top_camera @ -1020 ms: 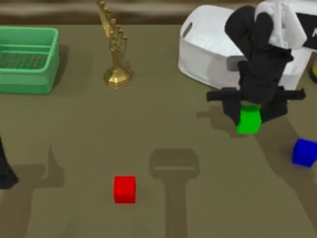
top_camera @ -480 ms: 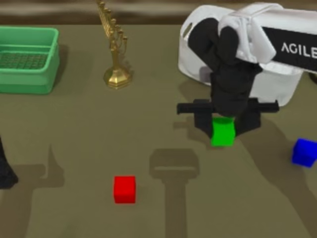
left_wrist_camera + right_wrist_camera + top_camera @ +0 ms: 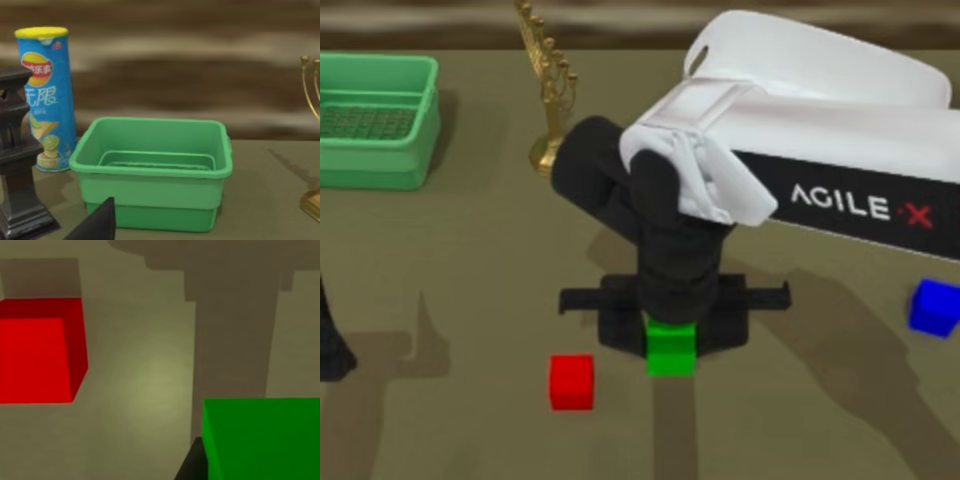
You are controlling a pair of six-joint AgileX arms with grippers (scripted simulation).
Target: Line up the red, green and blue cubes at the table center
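The green cube [image 3: 672, 349] is sitting pinched in the right gripper [image 3: 672, 340] near the middle of the table [image 3: 470, 260], just beside the red cube [image 3: 571, 381], apart from it. The blue cube [image 3: 933, 307] is lying well away from the green cube, toward the table's right edge. All three are plain matte blocks. Farther back, a slatted green basket [image 3: 375, 120], a brass candelabra [image 3: 548, 90] and a white tub [image 3: 800, 60] are standing. The left gripper [image 3: 330, 345] is idling at the left edge; its fingers are not visible enough to judge.

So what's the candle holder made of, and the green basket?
The candle holder looks like polished brass or gold-coloured metal: it shines with bright glints. The green basket looks like moulded plastic, smooth with a soft sheen and a rolled rim. Both are guesses from looks alone.
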